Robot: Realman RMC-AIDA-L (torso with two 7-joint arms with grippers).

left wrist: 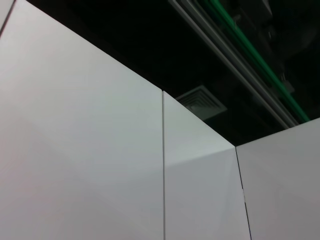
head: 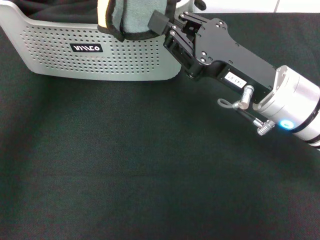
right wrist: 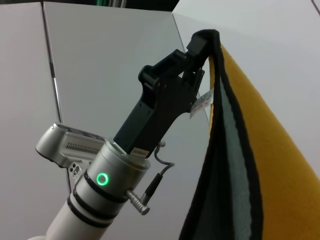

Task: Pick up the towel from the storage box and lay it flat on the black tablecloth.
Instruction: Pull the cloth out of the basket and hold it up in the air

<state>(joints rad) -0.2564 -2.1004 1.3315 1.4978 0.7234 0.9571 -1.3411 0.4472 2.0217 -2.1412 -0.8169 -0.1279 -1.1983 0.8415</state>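
Observation:
The light grey storage box [head: 100,65] stands at the back left on the black tablecloth [head: 150,165]. The grey-green towel [head: 132,17], with black edging and a strip of its yellow reverse, hangs bunched over the box's front rim at the top of the head view. My right gripper [head: 159,24] reaches in from the right and is closing on the towel's right edge. In the right wrist view a black gripper [right wrist: 202,42] pinches a black-edged corner of the towel [right wrist: 270,165] by its white tag [right wrist: 200,104], and the cloth hangs down. That gripper is my left one.
Dark fabric shows inside the box behind the towel. The tablecloth spreads wide in front of the box. The left wrist view shows only white panels [left wrist: 100,150] and a dark ceiling.

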